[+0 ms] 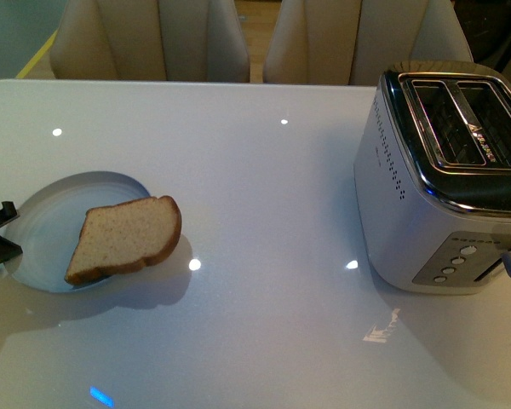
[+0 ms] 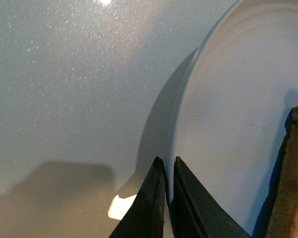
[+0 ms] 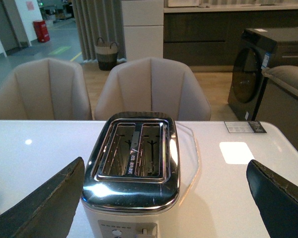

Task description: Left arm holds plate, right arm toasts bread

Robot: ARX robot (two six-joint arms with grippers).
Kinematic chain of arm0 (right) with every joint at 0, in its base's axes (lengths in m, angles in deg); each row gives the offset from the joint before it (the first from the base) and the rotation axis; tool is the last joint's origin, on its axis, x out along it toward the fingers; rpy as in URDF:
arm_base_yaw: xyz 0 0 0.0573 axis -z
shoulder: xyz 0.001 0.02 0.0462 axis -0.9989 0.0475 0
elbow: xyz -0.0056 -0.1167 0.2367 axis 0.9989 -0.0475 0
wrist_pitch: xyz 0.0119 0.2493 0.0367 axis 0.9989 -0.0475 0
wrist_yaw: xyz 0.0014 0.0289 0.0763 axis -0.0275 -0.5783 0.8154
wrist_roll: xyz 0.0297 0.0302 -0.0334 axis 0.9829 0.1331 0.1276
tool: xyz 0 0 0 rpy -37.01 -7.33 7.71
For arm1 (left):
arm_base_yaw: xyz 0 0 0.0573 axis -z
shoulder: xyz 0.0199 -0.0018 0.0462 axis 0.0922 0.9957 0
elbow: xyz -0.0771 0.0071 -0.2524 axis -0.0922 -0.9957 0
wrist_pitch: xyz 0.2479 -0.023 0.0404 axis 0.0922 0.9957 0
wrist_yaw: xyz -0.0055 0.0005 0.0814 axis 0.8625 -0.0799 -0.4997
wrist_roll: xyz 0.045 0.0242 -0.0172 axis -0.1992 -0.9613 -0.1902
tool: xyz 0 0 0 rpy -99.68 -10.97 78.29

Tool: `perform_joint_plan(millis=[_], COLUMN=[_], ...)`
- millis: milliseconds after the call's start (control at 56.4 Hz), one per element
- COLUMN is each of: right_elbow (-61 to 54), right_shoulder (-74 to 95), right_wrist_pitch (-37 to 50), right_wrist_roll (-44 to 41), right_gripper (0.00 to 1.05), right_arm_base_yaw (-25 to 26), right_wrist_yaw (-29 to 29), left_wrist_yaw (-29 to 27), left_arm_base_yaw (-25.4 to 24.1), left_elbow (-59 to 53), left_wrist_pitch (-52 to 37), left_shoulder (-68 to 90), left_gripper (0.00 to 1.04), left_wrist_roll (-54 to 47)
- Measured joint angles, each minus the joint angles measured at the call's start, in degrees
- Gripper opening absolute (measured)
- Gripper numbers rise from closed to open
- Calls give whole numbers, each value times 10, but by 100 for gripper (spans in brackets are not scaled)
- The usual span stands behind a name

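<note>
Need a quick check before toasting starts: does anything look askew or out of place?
The bread lies askew on the plate, its rounded end hanging over the rim on the side toward the toaster instead of sitting centred. The left gripper pinches the opposite rim. Nothing else stands out.

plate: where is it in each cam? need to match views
Front: lower left, the plate with the bread lying on its right part.
Left wrist: fills the picture's right side, rim pinched between the left fingers.
Right wrist: not in view.
Shared landmark: the white table, in all three.
</note>
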Motion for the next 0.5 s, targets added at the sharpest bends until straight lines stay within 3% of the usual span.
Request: perform_joint_plan(millis=[496], right_elbow=[0], right_shoulder=[0], right_wrist_pitch=[0], right_wrist_roll=[0], right_gripper=[96], right_arm_base_yaw=[0], right_wrist_yaw=[0], left_wrist_yaw=[66], left_arm_base_yaw=[-4], left_elbow=[-106], left_wrist_pitch=[0], left_shoulder=[-183], left_gripper=[3], left_wrist_roll=[86])
